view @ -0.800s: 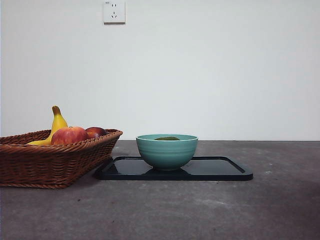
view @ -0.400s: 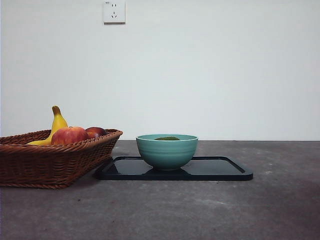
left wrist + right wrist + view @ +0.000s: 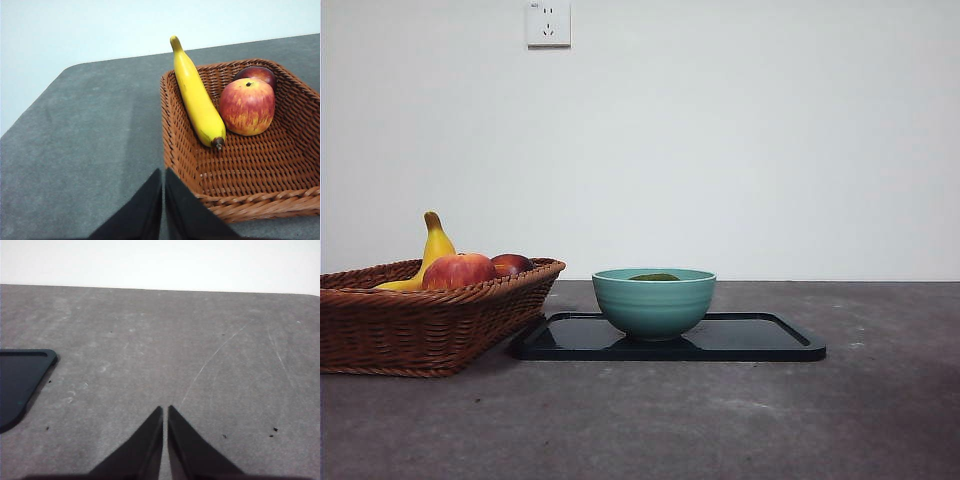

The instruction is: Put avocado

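Note:
The avocado (image 3: 654,277) lies inside the teal bowl (image 3: 654,305); only its dark olive top shows above the rim. The bowl stands on a black tray (image 3: 760,338) in the middle of the table. No arm shows in the front view. My left gripper (image 3: 163,172) is shut and empty, hanging above the table beside the corner of the wicker basket (image 3: 250,195). My right gripper (image 3: 165,410) is shut and empty above bare grey table, with a corner of the black tray (image 3: 20,380) off to one side.
The wicker basket (image 3: 420,320) stands at the left in the front view and holds a yellow banana (image 3: 197,97), a red-orange apple (image 3: 247,106) and a darker red fruit (image 3: 257,73). A wall socket (image 3: 548,22) is on the white wall behind.

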